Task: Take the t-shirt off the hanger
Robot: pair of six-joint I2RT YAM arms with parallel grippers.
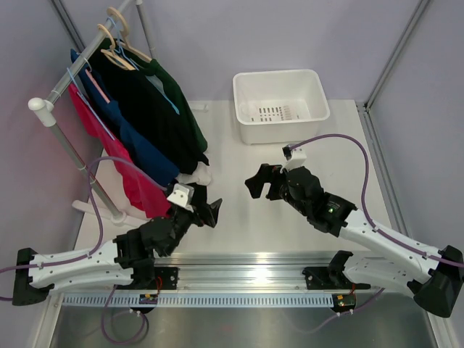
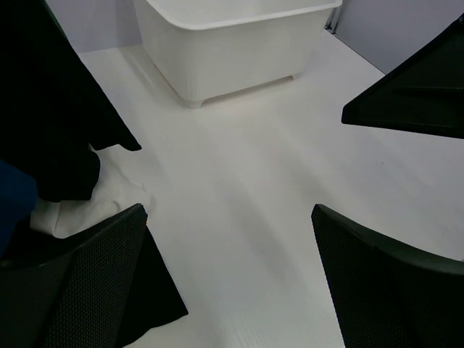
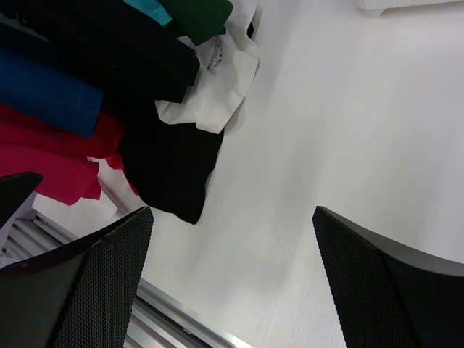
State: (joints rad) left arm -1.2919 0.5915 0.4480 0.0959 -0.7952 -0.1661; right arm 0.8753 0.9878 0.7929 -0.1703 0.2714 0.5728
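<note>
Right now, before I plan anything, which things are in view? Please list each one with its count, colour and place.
t-shirt: one, crimson, hanging nearest the left end of the rack
blue hanger: one, light blue wire, on the rail at the t-shirt's neck
navy shirt: one, dark blue, next to the t-shirt
black garment: one, black, behind the navy shirt
green garment: one, dark green, last on the rail
white cloth: one, white, below the dark garments
wooden hangers: two, pale, far end of the rail
rack: one, white, table's left
bin: one, white, far centre
table: one, white
left pincer: open, beside the hems
right pincer: open, mid-table
</note>
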